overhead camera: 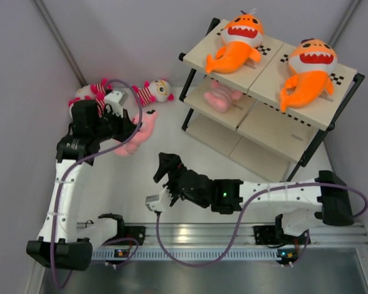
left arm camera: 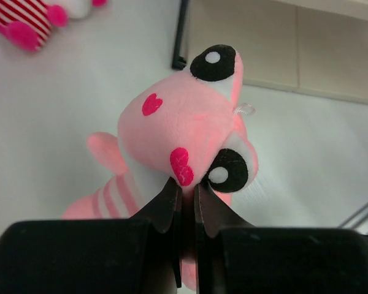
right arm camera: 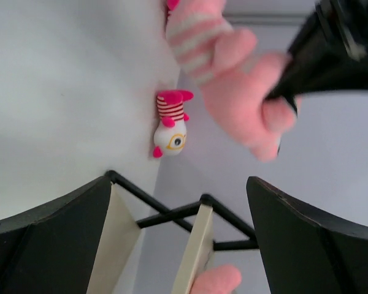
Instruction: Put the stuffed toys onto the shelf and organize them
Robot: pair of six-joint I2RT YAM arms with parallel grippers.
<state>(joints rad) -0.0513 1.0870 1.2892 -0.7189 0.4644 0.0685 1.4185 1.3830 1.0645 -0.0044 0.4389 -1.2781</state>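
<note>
Two orange sharks (overhead camera: 236,43) (overhead camera: 306,73) lie on the top boards of the shelf (overhead camera: 265,68). On its middle tier rests a pale pink doll (overhead camera: 221,95) (right arm camera: 218,280). My left gripper (overhead camera: 134,127) (left arm camera: 188,184) is shut on a second pale pink doll (overhead camera: 147,126) (left arm camera: 184,122) (right arm camera: 233,79), pinching it just below the face, left of the shelf. Two striped dolls (overhead camera: 89,92) (overhead camera: 154,92) (right arm camera: 172,125) lie on the table beyond it. My right gripper (overhead camera: 164,169) (right arm camera: 178,239) hangs open and holds nothing, near the table's middle, pointing toward the back left.
Grey walls close in on the left, back and right. The shelf's black frame leg (left arm camera: 181,37) stands just beyond the held doll. The shelf's lowest board (overhead camera: 211,131) carries nothing. A metal rail (overhead camera: 221,236) with the arm bases runs along the near edge.
</note>
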